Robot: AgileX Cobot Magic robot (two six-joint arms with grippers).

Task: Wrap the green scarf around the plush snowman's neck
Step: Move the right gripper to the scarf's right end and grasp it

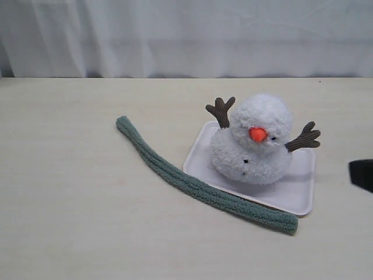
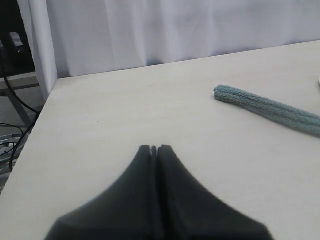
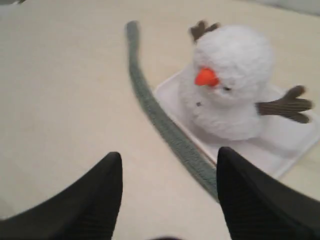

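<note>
Snowman [image 1: 256,146] sits in the white tray [image 1: 303,198], fluffy, orange nose out front. Scarf [image 1: 175,175] lies stretched on the table [image 1: 70,204], grey-green and ribbed, along the tray's near edge. Left gripper [image 2: 154,148] pinched closed, empty; right gripper [image 3: 170,154] spread wide.

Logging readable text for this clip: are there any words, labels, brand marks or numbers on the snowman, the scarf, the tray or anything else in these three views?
None can be read in any view.
The plush snowman, green scarf, white tray, table and curtain are all unprinted.
The left gripper and right gripper show no markings.
The dark gear beyond the table edge is too small to show any label.
</note>
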